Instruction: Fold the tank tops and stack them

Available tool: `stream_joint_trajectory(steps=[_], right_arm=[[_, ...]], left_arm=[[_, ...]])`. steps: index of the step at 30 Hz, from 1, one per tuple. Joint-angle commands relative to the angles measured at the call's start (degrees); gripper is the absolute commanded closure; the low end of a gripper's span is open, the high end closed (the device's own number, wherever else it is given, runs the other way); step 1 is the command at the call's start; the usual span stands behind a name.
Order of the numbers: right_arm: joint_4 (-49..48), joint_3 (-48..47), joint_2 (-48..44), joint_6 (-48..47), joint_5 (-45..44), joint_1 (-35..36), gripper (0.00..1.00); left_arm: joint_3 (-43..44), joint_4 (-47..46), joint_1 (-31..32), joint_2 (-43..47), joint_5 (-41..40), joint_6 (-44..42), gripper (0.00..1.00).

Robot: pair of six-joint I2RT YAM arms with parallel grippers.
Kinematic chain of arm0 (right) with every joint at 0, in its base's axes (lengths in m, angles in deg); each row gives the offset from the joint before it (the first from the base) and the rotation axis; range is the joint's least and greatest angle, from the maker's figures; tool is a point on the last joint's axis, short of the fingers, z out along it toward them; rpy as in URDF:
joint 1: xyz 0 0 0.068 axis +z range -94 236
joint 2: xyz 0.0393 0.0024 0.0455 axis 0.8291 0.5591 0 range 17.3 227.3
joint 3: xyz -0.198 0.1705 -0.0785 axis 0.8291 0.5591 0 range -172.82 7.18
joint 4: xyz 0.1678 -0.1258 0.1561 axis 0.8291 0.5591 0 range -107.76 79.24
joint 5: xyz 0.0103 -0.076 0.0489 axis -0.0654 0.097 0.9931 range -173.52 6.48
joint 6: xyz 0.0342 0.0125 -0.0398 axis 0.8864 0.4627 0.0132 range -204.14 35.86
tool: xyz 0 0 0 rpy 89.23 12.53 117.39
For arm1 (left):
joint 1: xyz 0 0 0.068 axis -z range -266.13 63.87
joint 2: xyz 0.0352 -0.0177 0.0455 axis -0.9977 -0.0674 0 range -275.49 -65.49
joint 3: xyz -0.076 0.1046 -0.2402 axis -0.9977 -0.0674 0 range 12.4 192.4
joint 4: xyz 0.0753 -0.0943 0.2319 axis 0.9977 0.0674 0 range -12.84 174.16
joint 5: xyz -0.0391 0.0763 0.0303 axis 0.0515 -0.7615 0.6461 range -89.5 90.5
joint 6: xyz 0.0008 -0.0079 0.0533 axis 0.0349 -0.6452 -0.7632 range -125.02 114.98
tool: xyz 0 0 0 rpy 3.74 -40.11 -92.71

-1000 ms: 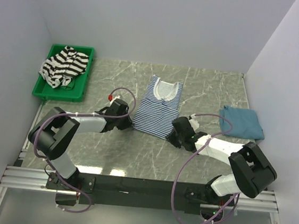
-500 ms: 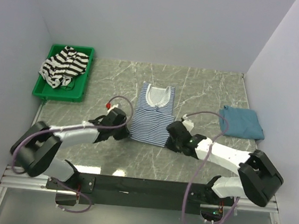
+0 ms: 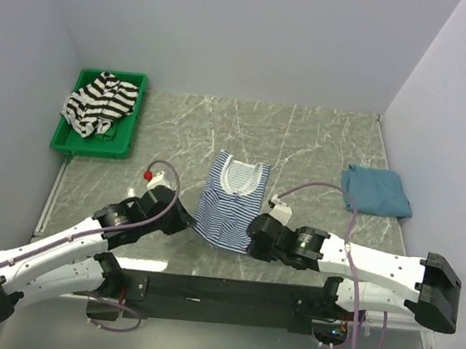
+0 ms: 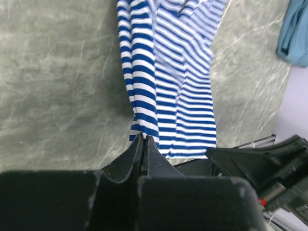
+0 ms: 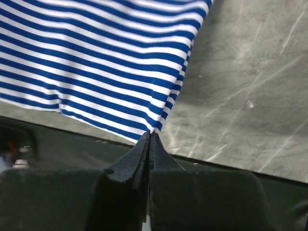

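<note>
The thin blue-and-white striped tank top [image 3: 229, 199] lies stretched on the marble table, neck towards the back. My left gripper [image 3: 185, 222] is shut on its near left hem corner [image 4: 138, 130], and my right gripper [image 3: 251, 241] is shut on its near right hem corner [image 5: 156, 126]. The near hem is lifted off the table between them. A teal-blue tank top [image 3: 375, 191] lies folded at the right; its edge shows in the left wrist view [image 4: 294, 33]. The black-and-white striped tank top [image 3: 99, 102] lies crumpled in the green bin [image 3: 129, 134].
The green bin stands at the back left by the wall. Walls close the table at the left, back and right. The black rail [image 3: 220, 294] with the arm bases runs along the near edge. Cables loop over both arms.
Both grippers closed on the striped top's hem corners and pulled back towards the near edge, dragging the top nearer and lifting its hem. Both arms have drawn back and raised the grippers off the table.
</note>
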Motion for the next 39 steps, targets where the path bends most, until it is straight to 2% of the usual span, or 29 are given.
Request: stream_joint_trajectory(steps=[1, 5, 14, 17, 19, 20, 23, 25, 27, 29, 30, 32, 33, 35, 39], right_arm=[[4.1, -5.15, -2.18, -0.36, -3.72, -2.0, 1.0], [1.91, -6.65, -2.97, -5.46, 1.01, -8.67, 1.0], [-3.98, -11.21, 1.32, -19.52, 12.62, -28.69, 1.0], [-6.53, -14.89, 6.59, -23.57, 16.83, -35.54, 1.0], [-8.72, -18.23, 13.69, -25.94, 19.29, -40.47, 1.0], [-8.73, -19.38, 13.73, -26.39, 20.79, -41.98, 1.0], [-10.75, -25.79, 24.66, -28.93, 22.91, -46.2, 1.0], [-10.32, -29.84, 30.31, -30.6, 23.78, -49.54, 0.97], [-9.53, -35.98, 38.31, -31.48, 23.79, -52.18, 0.8], [-10.22, -40.92, 43.67, -32.8, 24.23, -53.24, 0.61], [-10.92, -42.15, 44.74, -33.33, 23.45, -53.51, 0.42], [-12.16, -44.79, 46.67, -33.95, 22.82, -54.12, 0.36], [-11.03, -45.75, 47.03, -34.47, 22.3, -54.21, 0.35], [-9.62, -46.12, 45.3, -34.65, 20.81, -53.78, 0.34], [-11.8, -37.52, 37.56, -33.17, 17.64, -51.85, 0.34]], left_arm=[[5.6, 3.18, -0.19, -1.68, -3.57, 0.07, 0.99], [10.69, 0.64, -2.03, -7.04, -2.0, -1.78, 0.99], [23.6, -6.48, -13.01, -20.57, 4.41, -6.96, 0.99], [28.43, -8.94, -17.23, -27.16, 6.53, -7.75, 1.0], [33.0, -11.31, -19.69, -35.05, 7.49, -8.54, 0.99], [34.77, -12.19, -20.57, -35.09, 7.5, -9.07, 0.99], [43.73, -12.89, -23.39, -49.27, 9.42, -10.91, 0.99], [50.73, -15.26, -24.88, -55.45, 12.06, -12.94, 0.95], [56.12, -15.63, -26.55, -64.33, 14.52, -14.08, 0.84], [60.44, -18.77, -27.69, -68.3, 16.38, -14.0, 0.66], [61.49, -19.31, -28.66, -70.75, 16.46, -13.13, 0.55], [62.73, -21.07, -29.45, -71.82, 16.73, -12.85, 0.52], [63.17, -20.55, -29.72, -71.57, 16.21, -13.11, 0.48], [61.95, -19.76, -29.98, -68.78, 14.28, -13.9, 0.46], [55.81, -17.39, -29.55, -62.1, 9.61, -15.48, 0.5]])
